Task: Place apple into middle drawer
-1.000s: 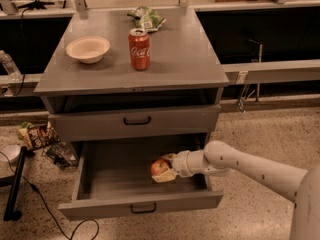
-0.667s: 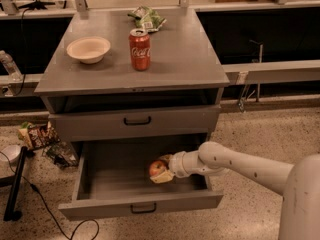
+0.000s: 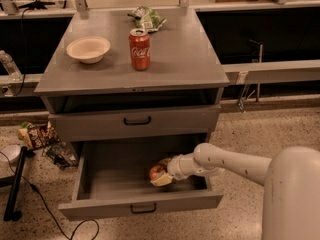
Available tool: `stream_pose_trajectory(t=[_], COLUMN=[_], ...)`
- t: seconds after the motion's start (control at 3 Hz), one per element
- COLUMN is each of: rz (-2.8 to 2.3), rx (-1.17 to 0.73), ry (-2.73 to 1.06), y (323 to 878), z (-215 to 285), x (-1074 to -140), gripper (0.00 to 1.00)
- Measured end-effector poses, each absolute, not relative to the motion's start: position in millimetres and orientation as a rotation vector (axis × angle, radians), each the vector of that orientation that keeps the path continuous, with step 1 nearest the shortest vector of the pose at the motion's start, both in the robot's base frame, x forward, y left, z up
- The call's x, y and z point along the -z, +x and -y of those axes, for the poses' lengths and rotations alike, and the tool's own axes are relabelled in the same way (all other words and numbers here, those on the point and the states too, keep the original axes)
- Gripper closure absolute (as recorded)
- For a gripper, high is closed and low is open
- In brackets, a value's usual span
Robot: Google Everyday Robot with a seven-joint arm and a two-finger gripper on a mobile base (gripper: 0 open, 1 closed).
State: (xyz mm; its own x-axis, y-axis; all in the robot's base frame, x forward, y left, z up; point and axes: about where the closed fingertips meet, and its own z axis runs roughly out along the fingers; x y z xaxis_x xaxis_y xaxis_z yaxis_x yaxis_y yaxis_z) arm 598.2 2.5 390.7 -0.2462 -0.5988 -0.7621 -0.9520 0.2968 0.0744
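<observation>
The middle drawer (image 3: 107, 176) is pulled wide open below the shut top drawer (image 3: 135, 121) of the grey cabinet. My gripper (image 3: 161, 174) reaches into it from the right, with the white arm (image 3: 225, 161) over the drawer's right side. It is opening around the apple (image 3: 156, 172), small, red with a yellowish patch. The apple sits low inside the drawer, right of its middle, at or just above the floor. One finger (image 3: 162, 181) shows under the apple.
On the cabinet top (image 3: 185, 59) stand a red Coca-Cola can (image 3: 139, 49), a beige bowl (image 3: 88, 49) and a green snack bag (image 3: 147, 18). Snack packets (image 3: 37, 134) and cables (image 3: 45, 204) lie on the floor at left. My white base (image 3: 292, 194) stands at the lower right.
My gripper with the apple has shifted slightly left and a little lower inside the open drawer. Nothing else has moved.
</observation>
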Motion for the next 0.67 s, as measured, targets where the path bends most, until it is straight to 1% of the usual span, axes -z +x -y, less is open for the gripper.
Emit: stream_pose_trajectory(t=[0.33,0.67], rz=[-1.969,-2.014], rx=[-0.714,-0.722], ry=[-1.383,-1.372], y=[599.7,593.7], z=[-0.4,8.4], x=[-387.1,-390.6], gripper=[0.00,0.00])
